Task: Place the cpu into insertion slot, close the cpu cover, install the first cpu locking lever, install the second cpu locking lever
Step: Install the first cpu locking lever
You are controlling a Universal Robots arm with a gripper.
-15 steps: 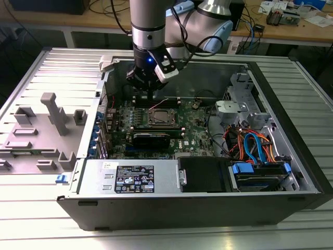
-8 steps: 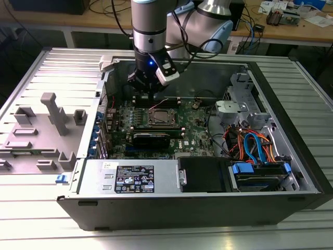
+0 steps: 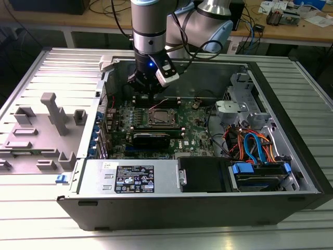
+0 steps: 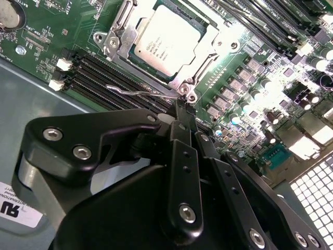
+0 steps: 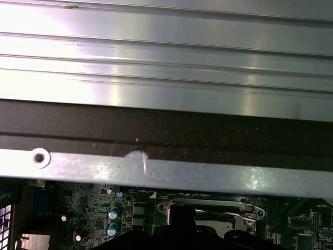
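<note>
Closest to the lens, gripper (image 4: 181,108): fingers pressed together, tips at the socket corner, by one end of the thin wire locking lever (image 4: 136,91). Cannot tell if pinched. Lies lengthwise along the socket's near edge, crosswise to the fingers. Just beyond, cpu (image 4: 165,41) seated in the insertion slot (image 4: 184,86) under the closed cpu cover (image 4: 124,44); mid-frame, slightly left, in the exterior view.

Grey-and-silver arm (image 3: 148,26); black jaws (silver screw heads (image 4: 82,152)), blue light (image 3: 151,64).
</note>
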